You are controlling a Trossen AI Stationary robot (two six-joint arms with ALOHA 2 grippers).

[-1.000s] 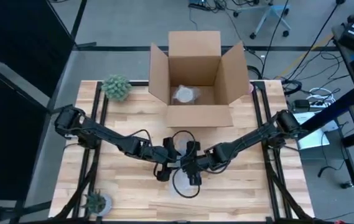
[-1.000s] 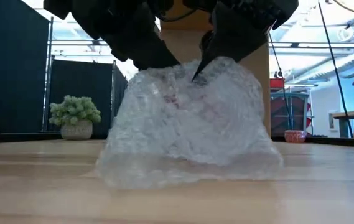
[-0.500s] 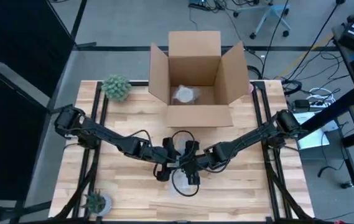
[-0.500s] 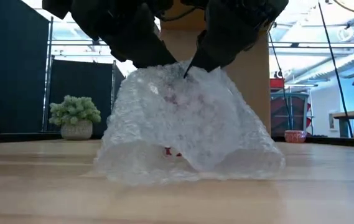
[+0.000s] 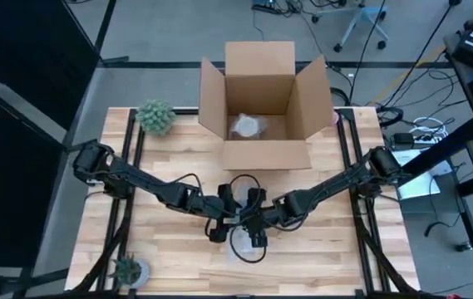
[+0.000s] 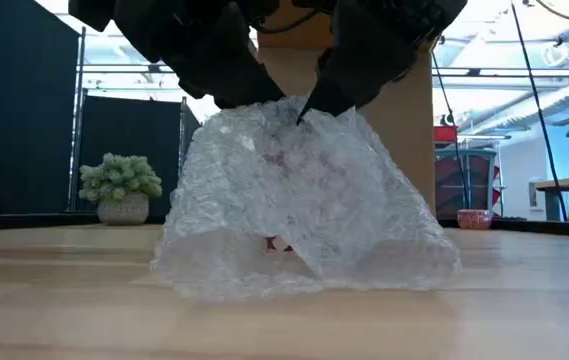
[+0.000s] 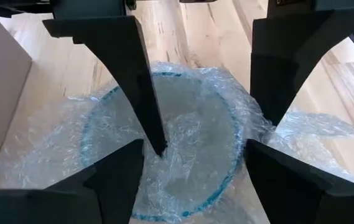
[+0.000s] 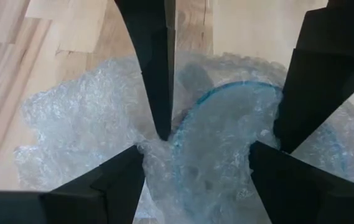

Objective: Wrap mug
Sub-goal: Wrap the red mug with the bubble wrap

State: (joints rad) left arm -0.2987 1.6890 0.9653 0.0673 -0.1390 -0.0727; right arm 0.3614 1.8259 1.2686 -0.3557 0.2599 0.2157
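Note:
A mug with a blue rim (image 7: 189, 124) lies under a crumpled sheet of clear bubble wrap (image 6: 304, 210), which forms a mound at the table's middle near the front. A red spot (image 6: 276, 243) shows under the wrap's lower edge. Both grippers stand over the mound's top, pointing down and facing each other. My left gripper (image 6: 239, 85) is on the left and my right gripper (image 6: 349, 85) on the right. Each is open, its fingers spread less wide than the rim. My left gripper comes from above, pointing down. One fingertip (image 8: 163, 132) touches the bubble wrap just outside the blue rim (image 8: 180, 134). Whether its other finger touches the wrap I cannot tell. My right gripper comes from above, slanting from the right. One fingertip (image 7: 160, 149) presses the wrap down inside the blue rim circle, at the mound's top (image 6: 302, 118). Its other finger stands beside the mound.
An open cardboard box (image 5: 261, 91) stands at the table's far middle, with a wrapped bundle (image 5: 247, 126) inside. One small potted plant (image 5: 155, 116) stands at the far left and another (image 5: 128, 267) at the near left. Bare wood lies to either side of the mound.
My right gripper has moved a little toward the table's left, carrying the top of the wrap with it. The mound's right side, which bulged before, now slopes down. The wrap's lower edge has lifted enough to show the red spot.

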